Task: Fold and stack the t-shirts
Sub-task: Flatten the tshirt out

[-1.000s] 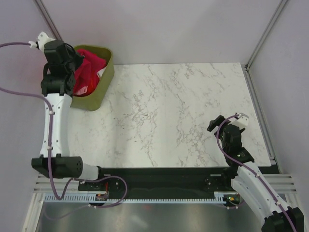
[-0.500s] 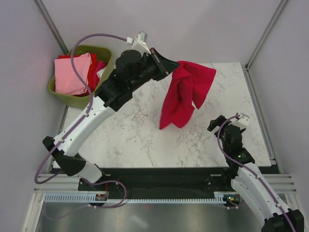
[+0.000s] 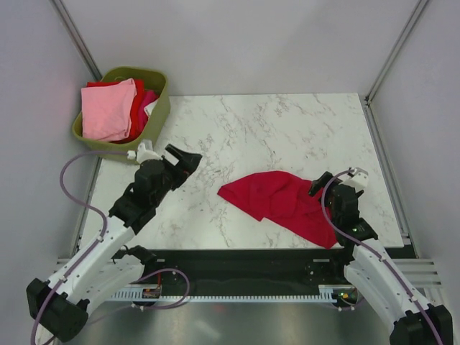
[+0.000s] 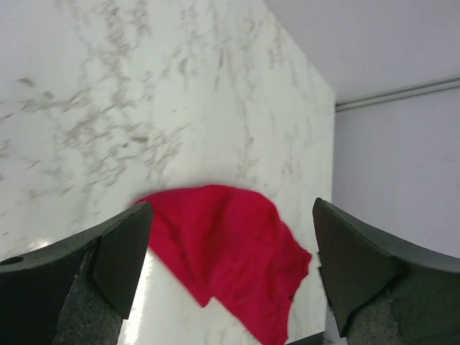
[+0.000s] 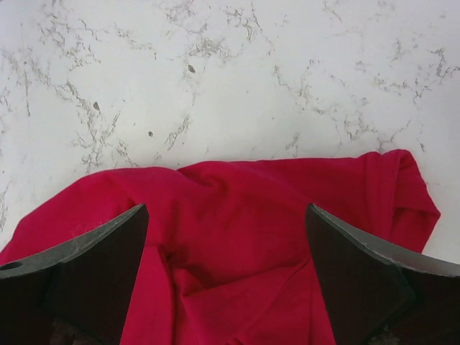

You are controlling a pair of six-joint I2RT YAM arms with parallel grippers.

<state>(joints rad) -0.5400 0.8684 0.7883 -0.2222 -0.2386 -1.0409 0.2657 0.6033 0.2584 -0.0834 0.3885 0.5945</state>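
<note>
A crimson red t-shirt (image 3: 282, 203) lies crumpled on the marble table, right of centre near the front edge. My left gripper (image 3: 188, 159) hangs open to the left of it, apart from the cloth and holding nothing. The left wrist view shows the shirt (image 4: 230, 251) lying ahead between the wide jaws of that gripper (image 4: 231, 215). My right gripper (image 3: 332, 181) stands open right over the shirt's right part. Red cloth (image 5: 273, 215) fills the space between its spread fingers (image 5: 226, 215), and nothing is pinched. More t-shirts, a light pink one (image 3: 108, 109) on top, lie in the basket.
The olive-green basket (image 3: 159, 108) stands at the table's far left corner, with red cloth (image 3: 138, 108) showing under the pink shirt. Frame posts rise at both back corners. The table's right edge (image 3: 384, 180) runs close to the right arm.
My left arm carried the crimson shirt from the basket across the table, opened and let it drop, then drew back to the near left. The right arm has stayed still.
</note>
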